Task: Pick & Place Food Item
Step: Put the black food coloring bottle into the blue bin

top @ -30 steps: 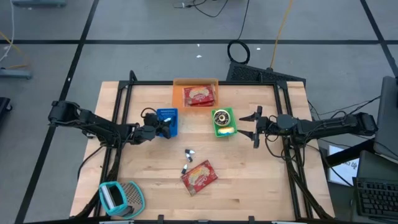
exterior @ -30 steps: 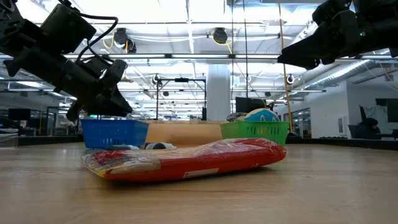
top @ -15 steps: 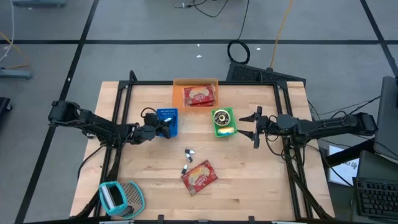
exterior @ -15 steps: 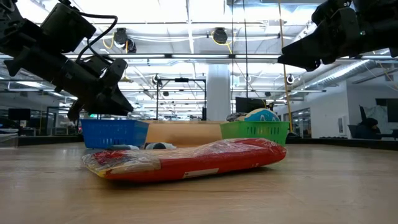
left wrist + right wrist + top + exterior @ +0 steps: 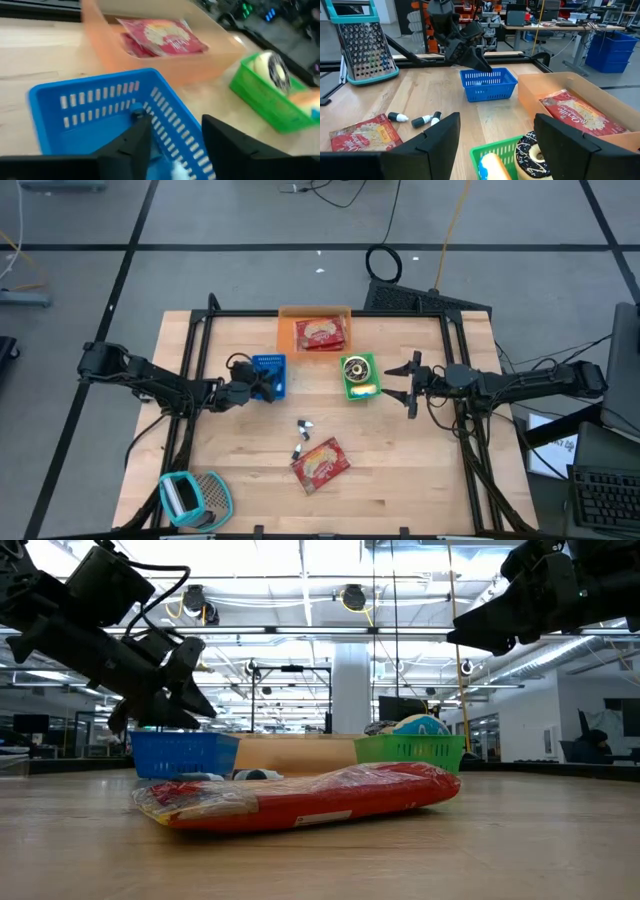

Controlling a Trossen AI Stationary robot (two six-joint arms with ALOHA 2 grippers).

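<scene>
While lying flat, red crinkly food packet (image 5: 320, 463) shows yellow print.

A teal-framed grater (image 5: 195, 498) lies at the near left corner of the wooden table (image 5: 420, 480); in the right wrist view it stands upright (image 5: 364, 46). Small dark-and-white bottles (image 5: 301, 438) lie scattered at mid-table, well apart from the grater. Beyond the far edge of the table, a coiled black cable (image 5: 383, 263) rests on the grey floor (image 5: 230, 275).

Donut (image 5: 356, 367) in basket (image 5: 361, 390)
</scene>
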